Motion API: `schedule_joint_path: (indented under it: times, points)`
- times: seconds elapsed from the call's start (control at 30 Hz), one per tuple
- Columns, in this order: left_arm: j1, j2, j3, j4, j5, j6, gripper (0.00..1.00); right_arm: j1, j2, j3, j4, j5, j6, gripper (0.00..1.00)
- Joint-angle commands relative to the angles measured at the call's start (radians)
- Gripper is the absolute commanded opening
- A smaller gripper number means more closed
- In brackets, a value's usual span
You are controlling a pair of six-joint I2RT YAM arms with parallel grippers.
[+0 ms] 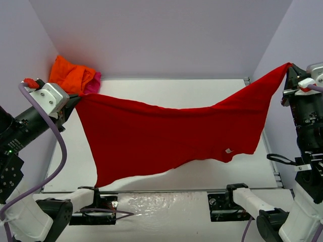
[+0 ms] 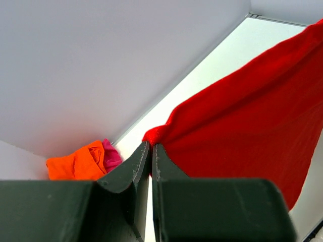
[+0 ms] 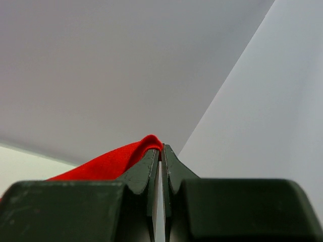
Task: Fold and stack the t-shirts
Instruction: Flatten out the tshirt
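Now the red t-shirt (image 1: 166,136) is hanging spread out above the white table (image 1: 202,91), stretching between the two arms. The left gripper (image 2: 150,147) is clenching one bunched corner of the shirt at the left side of the table; in the left wrist view its jaws are pressing together with red cloth pinched at the tips. The right gripper (image 3: 161,149) is grasping the opposite corner, holding it higher and close to the right wall, with a fold of red cloth poking out between its closed tips. From that high right corner the cloth is sloping down toward the middle and sagging there. A small white neck label (image 1: 228,150) is showing near the lower right edge. The lower left corner is drooping toward the near edge of the table; whether it is touching the surface cannot be told. In the far left corner the orange t-shirt (image 1: 70,74) is lying crumpled, touching the pink t-shirt (image 1: 94,83), which is peeking out at its right side.
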Motion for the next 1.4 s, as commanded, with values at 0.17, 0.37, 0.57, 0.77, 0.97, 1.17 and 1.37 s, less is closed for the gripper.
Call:
schedule_joint_path:
  times: [0.17, 0.37, 0.57, 0.77, 0.97, 1.17, 1.37]
  points:
    - [0.008, 0.059, -0.056, 0.133, -0.063, -0.032, 0.00, -0.012, 0.044, -0.072, 0.106, -0.014, -0.010, 0.00]
    - [0.008, 0.067, -0.028, 0.107, 0.006, -0.015, 0.00, -0.016, 0.036, -0.034, 0.107, -0.004, 0.000, 0.00]
    - [0.008, 0.053, 0.012, 0.076, 0.052, -0.003, 0.00, -0.029, 0.029, 0.010, 0.097, -0.036, 0.026, 0.00]
    - [0.012, 0.060, 0.057, 0.054, 0.091, -0.006, 0.00, -0.037, 0.016, 0.033, 0.076, -0.040, 0.027, 0.00]
    - [0.014, 0.111, 0.146, 0.046, 0.111, -0.039, 0.00, -0.041, 0.069, 0.131, 0.062, -0.031, 0.021, 0.00]
    - [0.014, 0.201, 0.209, 0.074, 0.084, -0.074, 0.00, -0.040, 0.195, 0.265, 0.064, -0.044, 0.007, 0.00]
    - [0.017, 0.372, 0.298, 0.102, 0.034, -0.092, 0.00, -0.040, 0.452, 0.470, 0.099, -0.019, -0.005, 0.00]
